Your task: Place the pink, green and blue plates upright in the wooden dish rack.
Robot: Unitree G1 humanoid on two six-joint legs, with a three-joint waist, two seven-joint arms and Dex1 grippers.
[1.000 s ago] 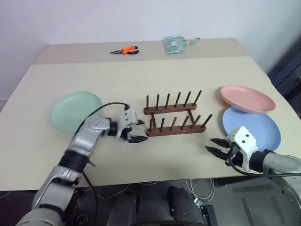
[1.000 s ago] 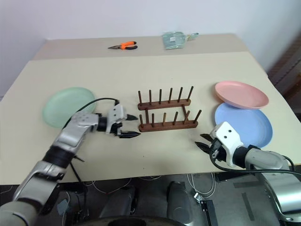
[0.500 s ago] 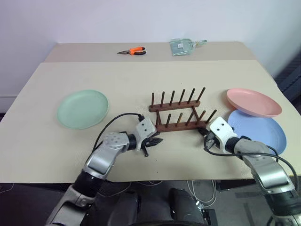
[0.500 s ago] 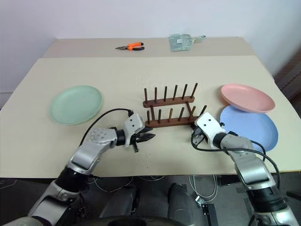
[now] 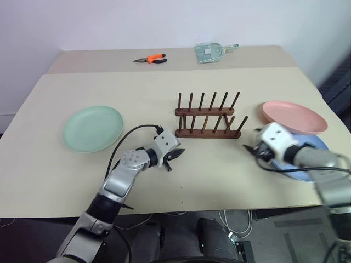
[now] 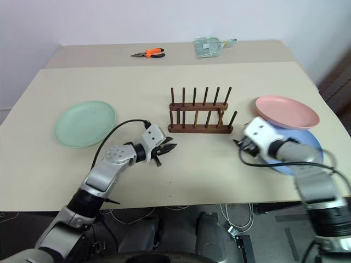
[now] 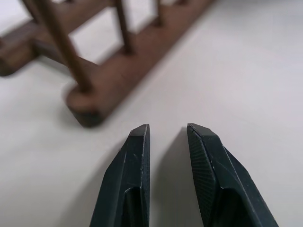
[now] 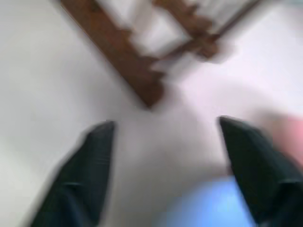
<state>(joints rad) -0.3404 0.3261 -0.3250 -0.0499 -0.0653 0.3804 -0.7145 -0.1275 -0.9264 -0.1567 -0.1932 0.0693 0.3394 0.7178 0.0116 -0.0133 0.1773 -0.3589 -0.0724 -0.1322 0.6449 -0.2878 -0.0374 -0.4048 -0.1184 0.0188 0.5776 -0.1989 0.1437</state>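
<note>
The wooden dish rack (image 5: pixel 208 118) stands empty at the table's middle. The green plate (image 5: pixel 92 128) lies flat at the left. At the right, the pink plate (image 5: pixel 294 116) rests flat, its near rim over the blue plate (image 6: pixel 310 141), which my right forearm partly covers. My left gripper (image 5: pixel 174 156) is low over the table just in front of the rack's left end (image 7: pixel 113 80), its fingers a narrow gap apart with nothing between them. My right gripper (image 5: pixel 252 149) hovers beside the rack's right end (image 8: pixel 128 61), wide open and empty, at the blue plate's near-left rim.
Orange-handled pliers (image 5: pixel 149 58) and a clear plastic packet (image 5: pixel 211 52) lie at the table's far edge. The table's right edge runs close past the pink and blue plates.
Both grippers closed in on the rack's ends, and its two bars now stand squarer. The left fingers narrowed. The right gripper, shut half a second ago, opened wide and moved toward the plates.
</note>
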